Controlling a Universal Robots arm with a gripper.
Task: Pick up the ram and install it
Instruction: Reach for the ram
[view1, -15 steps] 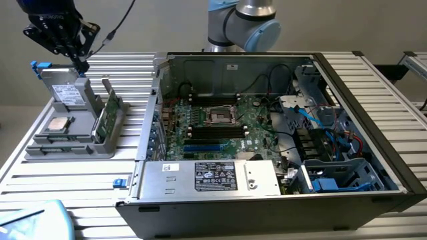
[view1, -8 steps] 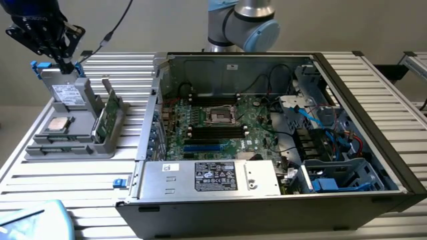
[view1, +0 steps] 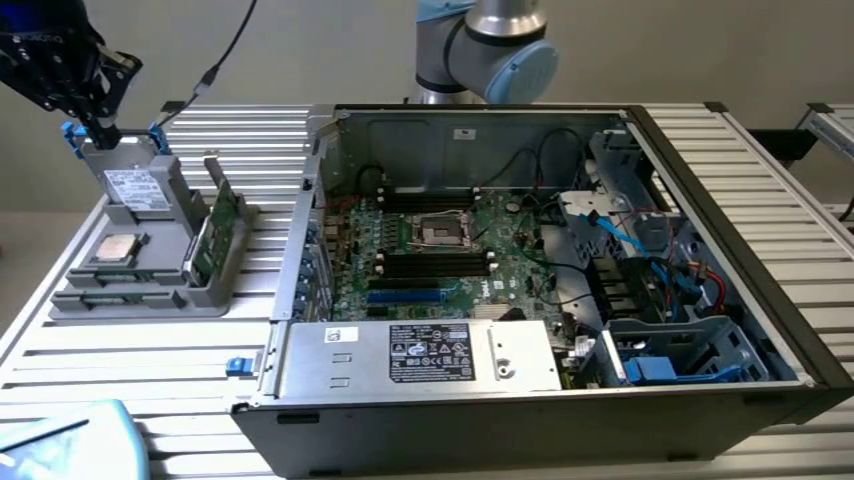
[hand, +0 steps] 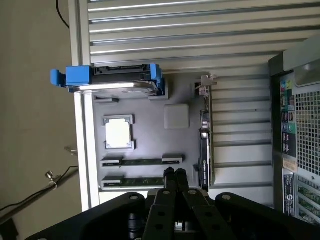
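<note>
Hovering upper left in the exterior view, fingers (hand: 169, 180) clenched, nothing held; ram (hand: 142, 161) lies in a slot of the gray tray (hand: 145, 135) on the table (view1: 134, 360), left-centre of that frame.

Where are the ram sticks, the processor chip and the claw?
ram stick (hand: 142, 161), nearer the chip: wrist view, mid-board.
processor chip (hand: 119, 134): wrist view, lid centre.
claw (hand: 175, 173): wrist view, between fingertips.

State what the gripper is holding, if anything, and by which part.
Nothing: the gripper is shut and empty, above the grey tray where the ram lies.
</note>
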